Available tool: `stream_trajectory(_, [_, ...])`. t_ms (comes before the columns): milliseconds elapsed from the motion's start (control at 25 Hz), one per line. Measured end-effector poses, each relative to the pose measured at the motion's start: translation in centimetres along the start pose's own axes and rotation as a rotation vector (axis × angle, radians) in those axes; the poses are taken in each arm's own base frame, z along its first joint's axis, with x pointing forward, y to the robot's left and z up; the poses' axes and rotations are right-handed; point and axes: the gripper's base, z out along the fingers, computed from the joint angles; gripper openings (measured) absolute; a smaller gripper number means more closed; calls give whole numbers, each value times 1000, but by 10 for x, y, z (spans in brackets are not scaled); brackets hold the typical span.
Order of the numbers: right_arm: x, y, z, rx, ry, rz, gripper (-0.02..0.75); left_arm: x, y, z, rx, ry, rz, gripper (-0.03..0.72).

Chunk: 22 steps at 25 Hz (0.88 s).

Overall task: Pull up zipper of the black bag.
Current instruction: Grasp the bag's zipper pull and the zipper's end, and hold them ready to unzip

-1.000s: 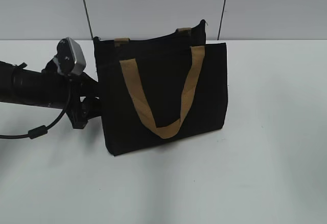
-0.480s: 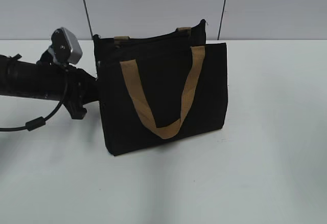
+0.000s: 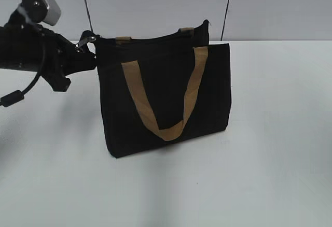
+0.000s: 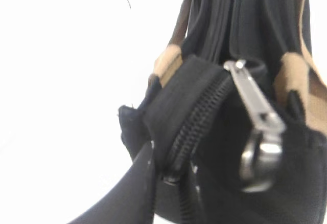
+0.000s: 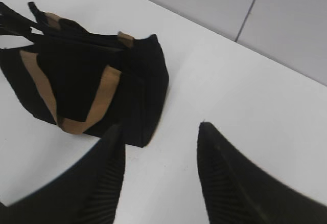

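- Zipper [image 4: 196, 127] runs along the top edge of the bag [image 3: 166, 97], and the bag stands upright on the white table [image 3: 270, 175], roughly mid-scene in the exterior view
- left gripper [image 3: 85, 48] is up at the bag's top left corner, right at the end of the zipper line, which makes sense if that's where the pull sits
- pull tab [image 4: 258, 127] is the grey metal bit; in the left wrist view it's huge and close, lying along the end of the bag with its ring end toward the camera
- in the exterior view a small silvery piece [image 3: 89, 39] sticks out at that same corner, just above the gripper tip, probably the same tab
- can't honestly tell whether the left fingers are pinching the tab or just next to it: two dark fingers show low in the wrist view, closed on the zipper's end, and the tab sits to their right
- tan handle [image 3: 171, 97] hangs down the front face, clear of the zipper
- right gripper [image 5: 158, 178] hangs well away from the bag with its fingers spread apart, holding nothing, bag ahead of it and to its left
- guessing the bag's own stiffness keeps it standing, since nothing braces the far end
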Motion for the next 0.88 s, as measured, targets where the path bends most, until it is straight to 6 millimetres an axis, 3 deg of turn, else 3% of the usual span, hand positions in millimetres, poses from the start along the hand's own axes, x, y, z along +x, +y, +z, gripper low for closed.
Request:
stream_trajectory(200, [-28, 17, 34, -144, 20, -78, 365, -16, -2, -21, -9, 9, 30, 77])
stream_trajectory(480, [-59, 47, 97, -300, 88, -99, 365, -43, -4, -53, -67, -42, 89, 77])
stream_trajectory(880, [-77, 101, 183, -450, 157, -236, 365, -61, -7, -74, -117, -94, 126, 77])
